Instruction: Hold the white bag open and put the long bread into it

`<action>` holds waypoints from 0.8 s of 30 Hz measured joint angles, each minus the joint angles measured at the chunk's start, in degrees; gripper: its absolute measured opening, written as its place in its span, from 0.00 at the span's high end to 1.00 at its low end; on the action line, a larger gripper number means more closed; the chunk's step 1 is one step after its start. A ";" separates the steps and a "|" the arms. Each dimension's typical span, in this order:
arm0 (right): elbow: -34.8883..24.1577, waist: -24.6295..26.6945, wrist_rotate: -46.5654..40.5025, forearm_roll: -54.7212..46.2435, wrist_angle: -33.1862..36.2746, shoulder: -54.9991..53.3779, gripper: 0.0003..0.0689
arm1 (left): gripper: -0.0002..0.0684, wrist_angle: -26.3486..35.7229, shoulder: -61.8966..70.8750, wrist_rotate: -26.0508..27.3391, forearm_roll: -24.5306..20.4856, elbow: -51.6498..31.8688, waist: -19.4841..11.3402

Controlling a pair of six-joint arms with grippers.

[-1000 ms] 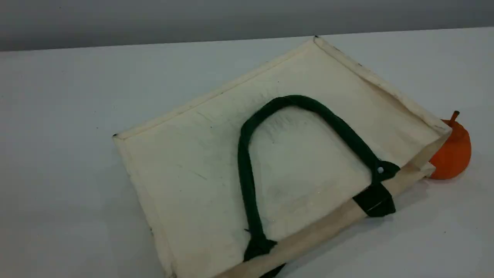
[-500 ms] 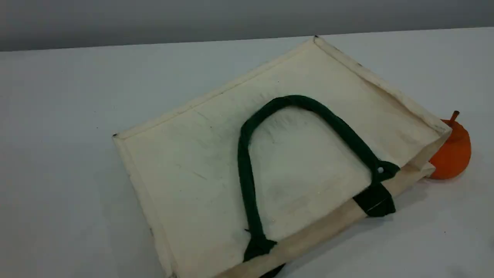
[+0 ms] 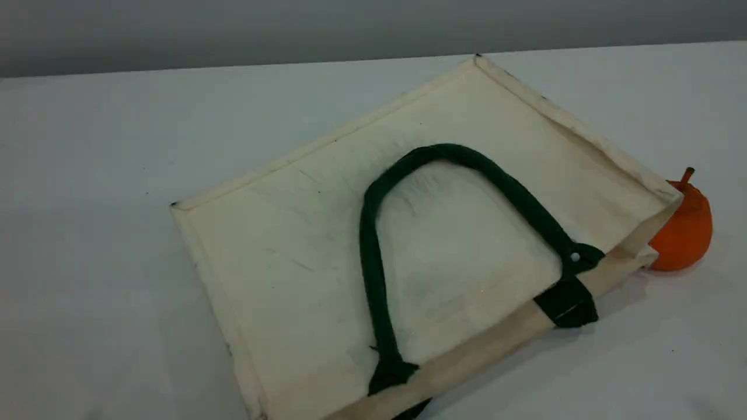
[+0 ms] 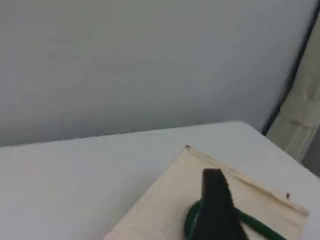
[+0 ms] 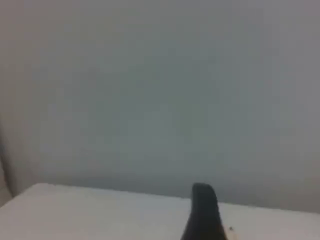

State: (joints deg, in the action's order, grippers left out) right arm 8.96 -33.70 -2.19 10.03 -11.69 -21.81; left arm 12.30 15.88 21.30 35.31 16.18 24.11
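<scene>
The white bag (image 3: 303,256) lies flat on the table, its mouth toward the front right edge. One dark green rope handle (image 3: 373,256) is folded back over its top face. The long bread is out of view. Neither gripper shows in the scene view. In the left wrist view one dark fingertip (image 4: 216,200) hovers above the bag (image 4: 165,210) and a stretch of its handle (image 4: 260,227), touching nothing. The right wrist view shows one dark fingertip (image 5: 202,210) above bare table, with nothing held beside it.
A round orange fruit with a stem (image 3: 683,233) sits against the bag's right corner. The white table (image 3: 87,233) stretches left of the bag, and a grey wall stands behind its far edge. A pale curtain (image 4: 302,120) hangs at the right of the left wrist view.
</scene>
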 joint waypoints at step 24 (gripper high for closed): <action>-8.96 0.00 -2.20 -3.85 -3.00 -0.65 0.32 | 0.36 -8.09 0.00 8.91 6.20 -11.39 0.00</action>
State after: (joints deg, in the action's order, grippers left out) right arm 0.00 -33.70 -4.38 6.17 -14.69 -22.45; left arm 4.21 15.88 30.21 41.51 4.79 24.11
